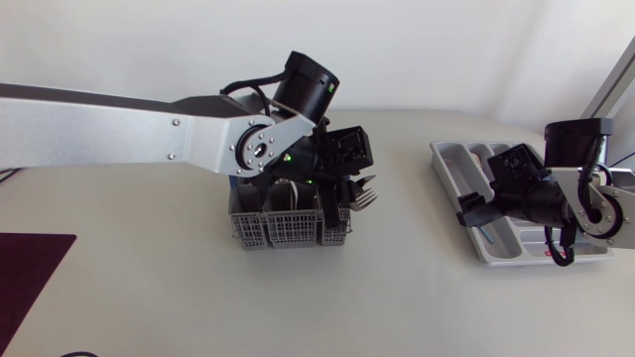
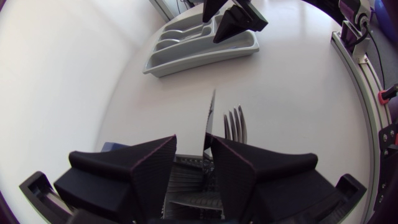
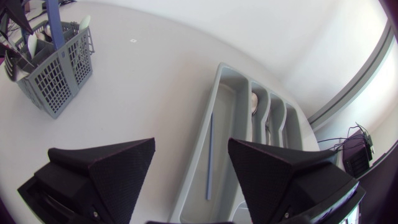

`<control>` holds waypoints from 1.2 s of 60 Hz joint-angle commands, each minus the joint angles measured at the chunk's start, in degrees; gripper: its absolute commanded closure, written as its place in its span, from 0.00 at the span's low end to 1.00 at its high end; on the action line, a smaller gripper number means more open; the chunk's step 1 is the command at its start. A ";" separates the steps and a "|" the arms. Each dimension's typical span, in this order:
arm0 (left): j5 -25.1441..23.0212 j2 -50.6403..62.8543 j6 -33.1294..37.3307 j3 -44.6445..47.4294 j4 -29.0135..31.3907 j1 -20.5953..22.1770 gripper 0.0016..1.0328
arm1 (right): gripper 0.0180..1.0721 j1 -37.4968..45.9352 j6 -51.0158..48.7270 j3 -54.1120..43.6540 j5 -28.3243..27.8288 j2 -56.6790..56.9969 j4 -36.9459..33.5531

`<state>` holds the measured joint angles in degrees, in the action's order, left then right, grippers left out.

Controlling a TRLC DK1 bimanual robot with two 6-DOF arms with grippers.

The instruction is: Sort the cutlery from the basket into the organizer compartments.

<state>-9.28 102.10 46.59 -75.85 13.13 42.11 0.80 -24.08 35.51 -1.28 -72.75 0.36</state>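
The grey mesh basket [image 1: 286, 230] stands mid-table with cutlery upright in it. My left gripper [image 1: 337, 193] hangs over its right end. In the left wrist view its fingers [image 2: 191, 146] stand a little apart, open; a knife blade [image 2: 210, 115] rises in the gap, close against one finger, and a fork [image 2: 235, 124] stands just beside it. The grey organizer [image 1: 446, 164] lies at the right. My right gripper [image 1: 478, 210] hovers above it, open and empty [image 3: 191, 149]. A blue-handled piece [image 3: 209, 155] lies in the long compartment, spoons [image 3: 255, 102] in the shorter ones.
A dark mat [image 1: 25, 273] covers the front left corner. The right wrist view shows the basket [image 3: 56, 68] across the table with a blue handle [image 3: 55, 22] sticking out. Bare tabletop separates basket and organizer [image 2: 205, 59].
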 commanded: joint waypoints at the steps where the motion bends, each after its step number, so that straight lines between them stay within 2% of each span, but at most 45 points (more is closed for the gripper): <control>1: -1.71 2.49 1.49 -1.84 1.55 -0.71 0.77 | 0.20 -0.45 -0.80 -1.84 0.31 -1.34 1.13; 4: -2.15 2.92 1.49 -2.10 1.82 -1.15 0.79 | 0.20 -0.45 -0.80 -1.93 0.31 -1.60 1.49; 16: -4.52 4.24 1.58 -3.07 2.70 -2.64 0.79 | 0.20 -0.53 -0.71 -2.11 0.31 -2.84 2.45; 33: -7.86 5.65 1.49 -4.57 4.01 -3.17 0.97 | 0.20 -1.33 -0.62 -2.46 0.31 -3.80 3.42; 50: -9.09 4.95 1.22 -5.36 6.74 -4.31 0.97 | 0.19 -1.76 -0.62 -2.90 0.40 -4.07 3.86; 64: -14.01 3.28 -1.76 -6.76 8.32 -7.65 0.97 | 0.19 -2.64 -0.62 -3.43 0.84 -3.63 3.95; 72: -16.91 2.13 -4.22 -9.66 11.22 -8.97 0.97 | 0.19 -3.00 -0.62 -3.60 0.93 -2.48 3.86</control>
<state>-24.29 106.15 44.53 -82.19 23.03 33.80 -1.50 -24.08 33.30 -0.80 -75.92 3.75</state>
